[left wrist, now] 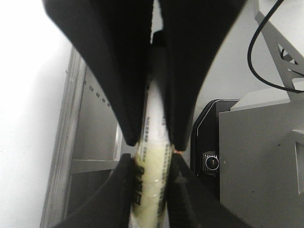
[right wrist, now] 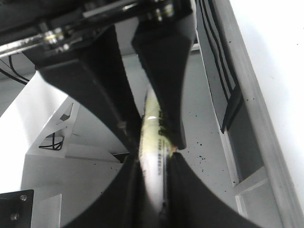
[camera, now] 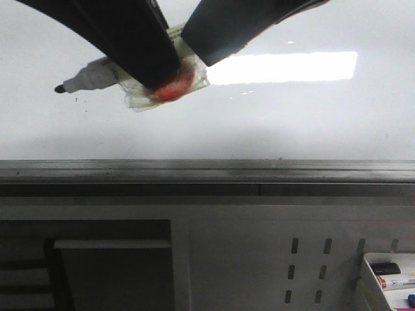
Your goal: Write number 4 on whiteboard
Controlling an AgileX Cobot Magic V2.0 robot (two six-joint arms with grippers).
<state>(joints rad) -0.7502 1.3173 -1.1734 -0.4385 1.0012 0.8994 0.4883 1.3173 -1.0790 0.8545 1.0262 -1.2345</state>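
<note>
Marker pinched by both grippers against the whiteboard (camera: pixel 259 123), upper left of the frame.

Left gripper (left wrist: pixel 153 142) and right gripper (right wrist: pixel 151 145) each clamped tight on the marker (camera: pixel 91 78), jaws pressed to its tape-wrapped barrel in both wrist views. Black tip pointing left, at or just off the glossy white surface; contact hard to judge. Red patch under clear tape (camera: pixel 172 87) where the dark fingers cross. No number 4 visible on the board, only tiny specks near the tip. Bright rectangular reflection at upper right, grey edge rail (camera: pixel 207 170) across mid-frame, perforated panel (camera: pixel 305 272) below, small tray (camera: pixel 389 275) at lower right.
</note>
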